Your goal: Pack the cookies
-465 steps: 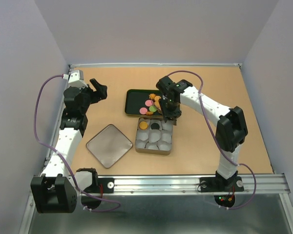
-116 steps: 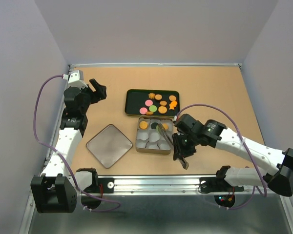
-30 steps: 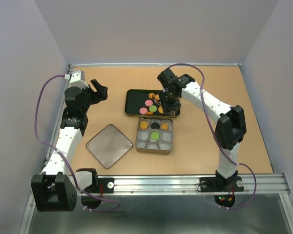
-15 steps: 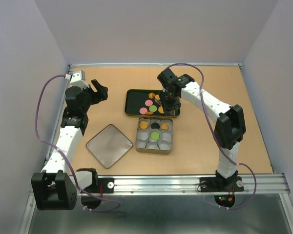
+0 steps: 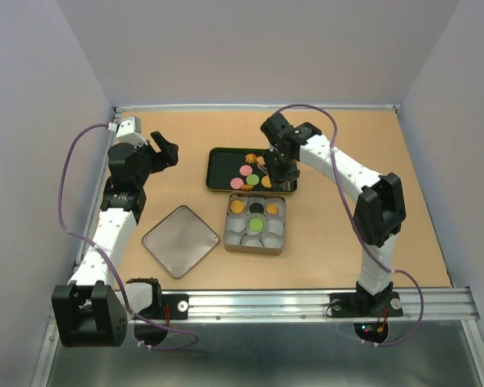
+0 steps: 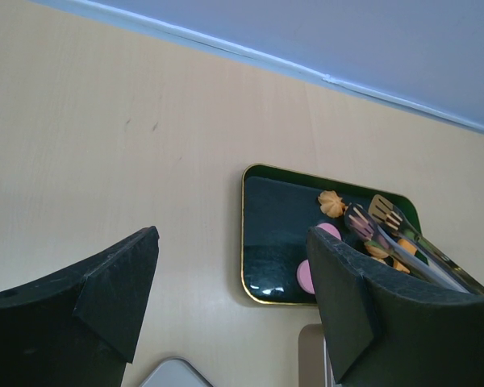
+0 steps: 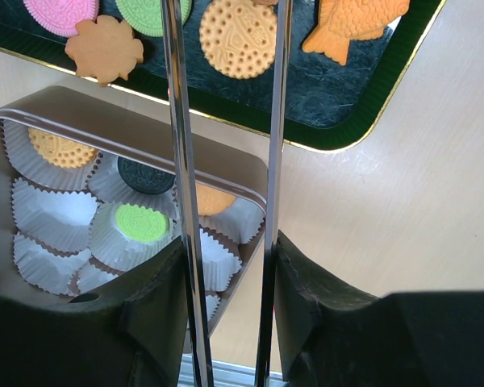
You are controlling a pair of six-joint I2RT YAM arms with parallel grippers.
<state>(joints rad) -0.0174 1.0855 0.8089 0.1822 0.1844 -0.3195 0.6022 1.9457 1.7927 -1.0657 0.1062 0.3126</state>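
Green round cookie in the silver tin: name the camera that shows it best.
Right wrist: the green round cookie sits large in its white paper cup. Top external shows it only as a small green dot. Left wrist misses it.

No text, label, brand, number or sign can be read in any of the views. The round cookies (image 7: 239,36) on the tray (image 7: 323,89) carry a pressed pattern of dots and lines, but it is too fine to tell whether it forms letters.
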